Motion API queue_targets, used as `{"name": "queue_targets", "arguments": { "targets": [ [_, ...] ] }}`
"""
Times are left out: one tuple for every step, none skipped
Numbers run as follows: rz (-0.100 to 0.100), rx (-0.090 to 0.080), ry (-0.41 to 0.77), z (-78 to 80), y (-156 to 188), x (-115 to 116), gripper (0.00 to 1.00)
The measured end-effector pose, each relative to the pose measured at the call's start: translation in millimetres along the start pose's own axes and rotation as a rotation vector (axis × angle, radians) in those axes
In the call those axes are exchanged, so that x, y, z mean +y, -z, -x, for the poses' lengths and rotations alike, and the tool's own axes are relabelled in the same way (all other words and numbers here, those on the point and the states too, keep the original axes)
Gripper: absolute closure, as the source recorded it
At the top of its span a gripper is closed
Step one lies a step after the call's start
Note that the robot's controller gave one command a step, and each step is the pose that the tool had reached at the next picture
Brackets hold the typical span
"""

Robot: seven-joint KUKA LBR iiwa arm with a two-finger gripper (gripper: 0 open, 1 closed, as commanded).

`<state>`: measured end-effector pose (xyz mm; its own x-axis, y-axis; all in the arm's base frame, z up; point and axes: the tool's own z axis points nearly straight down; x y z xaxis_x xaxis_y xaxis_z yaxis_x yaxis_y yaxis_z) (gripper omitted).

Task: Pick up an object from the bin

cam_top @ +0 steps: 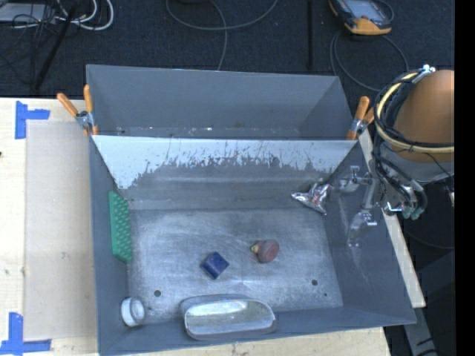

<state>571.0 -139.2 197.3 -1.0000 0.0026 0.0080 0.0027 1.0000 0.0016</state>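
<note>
Bin and arm, seen from above and a little to one side. The gripper (362, 212) hangs over the sloping wall on the right of the grey metal bin (223, 102), high above the floor and well clear of most of the loose things. From here it cannot be told whether it is open or shut, nor whether anything is gripped in it.

The nearest thing is a crumpled silvery scrap (315, 196), just beside the gripper on its bin-centre side, at the foot of the back slope. Whether the two touch cannot be told. It has no clear long axis.

The other candidates lie lower on the floor, away from the gripper toward the near-left. A brownish-red rounded lump (266, 251) sits near the middle. A small blue block (215, 265) sits to the left of it, its edges turned askew to the bin walls. A grey oval dish (226, 316) rests against the near wall, long axis along that wall. A white round cap (133, 311) occupies the near-left corner, and a green ridged strip (119, 226) stands along the left wall.

Judged from this layout, the scrap calls for the shortest move, a small shift toward the bin's centre and then down.
</note>
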Motion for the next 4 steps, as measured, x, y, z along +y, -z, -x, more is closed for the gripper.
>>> {"name": "queue_targets", "arguments": {
  "targets": [
    [0.004, 0.005, -0.024, -76.4, -48.4, 64.4, 0.00],
    [0.002, -0.005, 0.172, -14.4, -120.0, 136.9, 0.00],
    [-0.002, -0.007, 0.172, -13.9, -117.8, 134.5, 1.00],
    [-0.005, -0.016, 0.398, -32.0, 69.7, 107.3, 1.00]
  ]
}}
